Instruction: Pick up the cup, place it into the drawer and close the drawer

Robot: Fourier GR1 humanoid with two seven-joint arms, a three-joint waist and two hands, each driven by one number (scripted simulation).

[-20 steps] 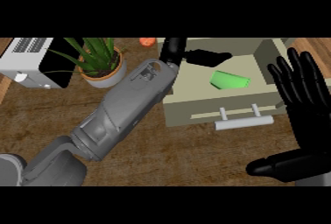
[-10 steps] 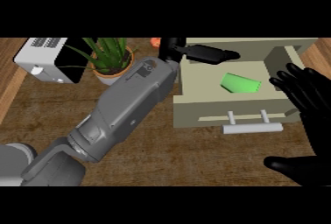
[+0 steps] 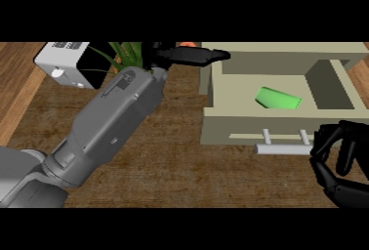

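Green cup (image 3: 278, 99); beige drawer (image 3: 238, 131) — black right hand (image 3: 341, 166).

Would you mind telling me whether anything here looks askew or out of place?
The green cup lies tipped on its side inside the open drawer, not upright. The right hand is at the drawer's handle, and the left hand is beside the plant. Nothing looks spilled or damaged.

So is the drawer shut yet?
No, the drawer is pulled out with the green cup lying inside, and the right hand is at its handle.
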